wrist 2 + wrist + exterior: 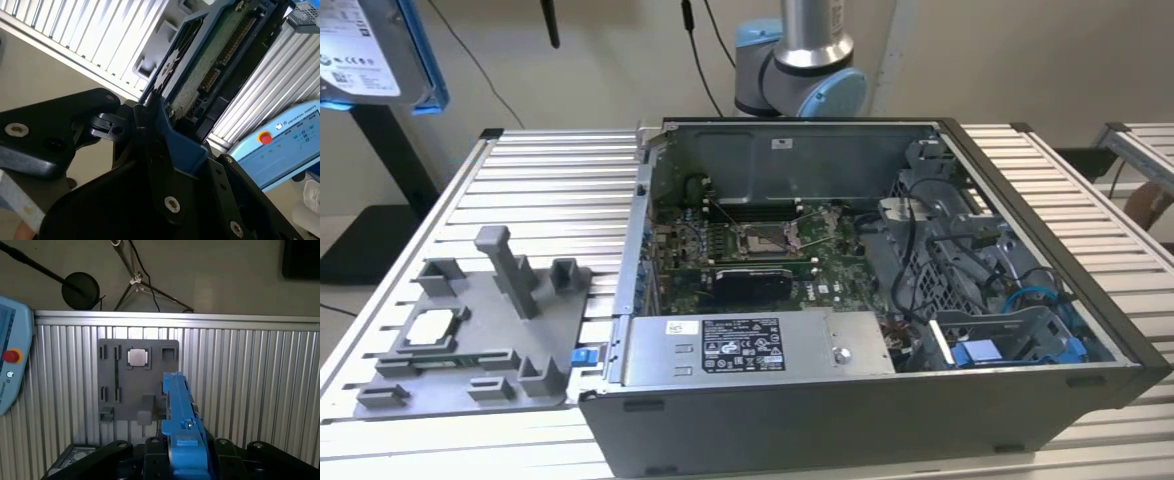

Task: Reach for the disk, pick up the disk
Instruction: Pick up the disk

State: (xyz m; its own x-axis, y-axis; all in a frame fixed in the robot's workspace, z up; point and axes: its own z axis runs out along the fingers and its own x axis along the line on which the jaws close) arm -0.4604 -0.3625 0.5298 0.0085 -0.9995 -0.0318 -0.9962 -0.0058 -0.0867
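The hand (184, 452) is closed tight on the disk (180, 410), blue rail pinched between its black fingers (107, 127). In the exterior view the disk (367, 45) hangs high, well clear of the table (534, 170). Far below the hand sits the grey tray (467, 330) holding a small chip (430, 325). The open computer case (854, 250) stands beside the tray, on the exterior view's right.

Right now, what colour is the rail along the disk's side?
Blue. On the disk it shows best in the first wrist view.
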